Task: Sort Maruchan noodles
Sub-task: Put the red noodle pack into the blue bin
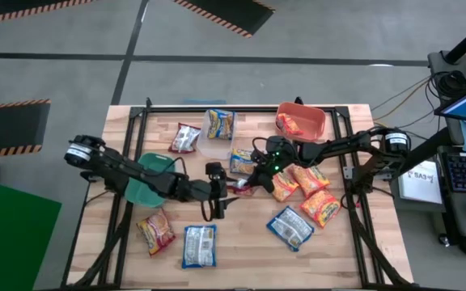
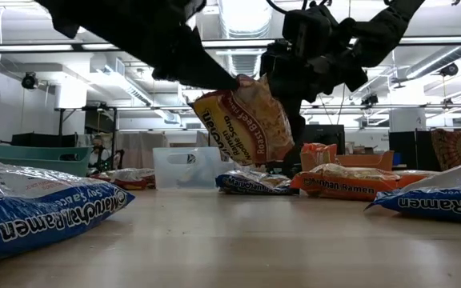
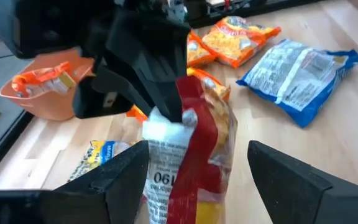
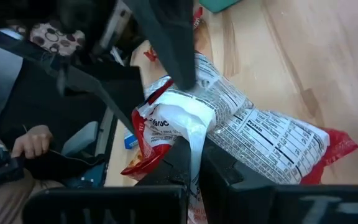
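High view, red-and-white packet (image 1: 242, 187) mid-table

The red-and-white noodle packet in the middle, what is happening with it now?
The red-and-white packet hangs above the table between the two arms. The right gripper is shut on its edge, while the left gripper stands open around it, not gripping. Other packets lie on the wooden table, and one orange packet sits in the orange bin.
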Controlling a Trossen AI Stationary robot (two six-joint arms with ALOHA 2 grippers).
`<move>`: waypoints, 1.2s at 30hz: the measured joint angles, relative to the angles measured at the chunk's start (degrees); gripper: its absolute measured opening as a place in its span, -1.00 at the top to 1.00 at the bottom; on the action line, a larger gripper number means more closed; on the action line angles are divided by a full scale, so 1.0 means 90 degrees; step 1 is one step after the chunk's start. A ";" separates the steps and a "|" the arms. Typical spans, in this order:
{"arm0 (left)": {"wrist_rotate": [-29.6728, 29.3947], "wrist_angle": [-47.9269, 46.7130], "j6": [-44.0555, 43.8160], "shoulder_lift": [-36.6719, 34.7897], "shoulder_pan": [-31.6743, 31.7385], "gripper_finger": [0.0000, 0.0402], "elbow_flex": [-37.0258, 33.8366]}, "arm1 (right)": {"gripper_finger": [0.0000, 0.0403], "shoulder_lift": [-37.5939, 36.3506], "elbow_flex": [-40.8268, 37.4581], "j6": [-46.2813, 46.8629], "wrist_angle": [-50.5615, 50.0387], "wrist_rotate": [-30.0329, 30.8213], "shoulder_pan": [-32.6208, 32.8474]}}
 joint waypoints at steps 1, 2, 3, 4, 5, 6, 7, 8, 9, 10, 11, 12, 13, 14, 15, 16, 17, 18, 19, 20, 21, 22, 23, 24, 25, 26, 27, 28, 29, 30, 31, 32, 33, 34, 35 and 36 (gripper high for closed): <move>0.0024 0.0031 0.0006 0.0058 0.0021 -0.28 0.0000 | 0.96 0.0000 0.0000 0.0000 0.0041 -0.0013 0.0000; 0.0057 0.0100 0.0011 0.0114 0.0036 -0.28 0.0000 | 0.96 0.0000 0.0000 0.0001 0.0063 -0.0023 0.0000; 0.0095 0.0175 0.0021 0.0164 0.0041 -0.28 -0.0001 | 0.96 0.0000 0.0000 0.0000 0.0064 -0.0033 0.0000; 0.0143 0.0217 0.0030 0.0187 0.0053 -0.28 0.0000 | 0.96 0.0000 0.0000 0.0001 0.0058 -0.0036 0.0000; 0.0145 0.0258 0.0032 0.0214 0.0062 -0.28 -0.0002 | 0.96 0.0000 0.0000 0.0001 0.0056 -0.0036 0.0000; 0.0147 0.0320 0.0023 0.0224 0.0087 -0.28 -0.0002 | 0.96 0.0000 0.0000 0.0000 0.0059 -0.0036 0.0000; 0.0149 0.0332 0.0005 0.0225 0.0106 -0.28 -0.0002 | 0.96 0.0000 0.0000 0.0003 0.0061 -0.0036 0.0000; 0.0165 0.0326 -0.0035 0.0225 0.0123 -0.28 -0.0002 | 0.96 0.0000 0.0000 0.0010 0.0061 -0.0036 0.0000; 0.0167 0.0328 -0.0084 0.0225 0.0142 -0.27 -0.0002 | 0.96 0.0000 0.0000 0.0029 0.0061 -0.0036 0.0000; 0.0167 0.0328 -0.0106 0.0225 0.0164 -0.27 -0.0002 | 0.96 0.0000 0.0000 0.0072 0.0060 -0.0034 0.0000; 0.0167 0.0329 -0.0134 0.0225 0.0173 -0.25 -0.0002 | 0.96 0.0000 0.0000 0.0103 0.0067 -0.0034 0.0000; 0.0167 0.0328 -0.0143 0.0225 0.0177 -0.22 -0.0002 | 0.96 0.0000 0.0000 0.0139 0.0074 -0.0032 0.0000; 0.0167 0.0329 -0.0150 0.0225 0.0179 -0.19 -0.0002 | 0.96 0.0000 0.0000 0.0161 0.0080 -0.0031 0.0000; 0.0167 0.0329 -0.0150 0.0225 0.0179 -0.15 -0.0002 | 0.96 0.0000 0.0000 0.0170 0.0086 -0.0021 0.0000; 0.0164 0.0327 -0.0171 0.0225 0.0179 -0.11 -0.0002 | 0.96 0.0000 0.0000 0.0171 0.0097 -0.0003 0.0000; 0.0164 0.0327 -0.0188 0.0225 0.0177 -0.06 -0.0002 | 0.96 0.0000 0.0000 0.0173 0.0110 0.0005 0.0000; 0.0165 0.0325 -0.0206 0.0225 0.0176 -0.01 -0.0002 | 0.96 0.0000 0.0000 0.0177 0.0123 0.0010 0.0000; 0.0164 0.0323 -0.0236 0.0225 0.0176 0.05 -0.0002 | 0.96 0.0000 0.0000 0.0184 0.0155 0.0012 0.0000; 0.0164 0.0320 -0.0251 0.0225 0.0176 0.10 -0.0002 | 0.96 0.0000 0.0000 0.0186 0.0178 0.0014 0.0000; 0.0163 0.0318 -0.0268 0.0225 0.0176 0.16 -0.0002 | 0.96 0.0000 0.0000 0.0193 0.0194 0.0015 0.0000; 0.0162 0.0317 -0.0291 0.0225 0.0176 0.22 -0.0002 | 0.96 0.0000 0.0000 0.0213 0.0197 0.0017 0.0000; 0.0161 0.0317 -0.0299 0.0225 0.0176 0.29 -0.0002 | 0.96 0.0000 0.0000 0.0239 0.0197 0.0016 0.0000; 0.0159 0.0315 -0.0315 0.0225 0.0176 0.35 -0.0002 | 0.96 0.0000 0.0000 0.0240 0.0194 0.0015 0.0000; 0.0154 0.0314 -0.0319 0.0225 0.0176 0.41 -0.0002 | 0.96 0.0000 0.0000 0.0235 0.0192 0.0017 0.0000; 0.0147 0.0312 -0.0320 0.0225 0.0176 0.48 -0.0002 | 0.96 0.0000 0.0000 0.0233 0.0189 0.0017 0.0000; 0.0138 0.0310 -0.0322 0.0225 0.0176 0.54 -0.0002 | 0.96 0.0000 0.0000 0.0238 0.0184 0.0020 0.0000; 0.0134 0.0293 -0.0324 0.0225 0.0176 0.60 -0.0002 | 0.95 0.0000 0.0000 0.0240 0.0182 0.0055 0.0000; 0.0130 0.0285 -0.0325 0.0225 0.0176 0.65 -0.0002 | 0.93 0.0000 0.0000 0.0240 0.0177 0.0120 0.0002; 0.0133 0.0283 -0.0325 0.0225 0.0176 0.71 -0.0002 | 0.89 0.0000 0.0000 0.0242 0.0179 0.0154 0.0002; 0.0142 0.0285 -0.0325 0.0225 0.0176 0.75 -0.0002 | 0.85 0.0000 0.0000 0.0259 0.0196 0.0188 0.0001; 0.0140 0.0288 -0.0323 0.0225 0.0174 0.80 -0.0002 | 0.80 -0.0001 0.0000 0.0279 0.0205 0.0186 -0.0008; 0.0141 0.0291 -0.0325 0.0225 0.0174 0.84 -0.0002 | 0.73 -0.0002 0.0002 0.0286 0.0207 0.0190 -0.0014; 0.0142 0.0291 -0.0325 0.0225 0.0174 0.87 0.0000 | 0.67 -0.0002 0.0002 0.0285 0.0210 0.0192 -0.0032; 0.0142 0.0290 -0.0325 0.0225 0.0174 0.90 -0.0002 | 0.60 -0.0002 0.0002 0.0289 0.0209 0.0192 -0.0047; 0.0142 0.0289 -0.0324 0.0225 0.0174 0.93 0.0000 | 0.52 -0.0002 0.0002 0.0309 0.0209 0.0191 -0.0080; 0.0142 0.0291 -0.0322 0.0225 0.0174 0.95 0.0000 | 0.46 -0.0003 0.0002 0.0352 0.0209 0.0187 -0.0114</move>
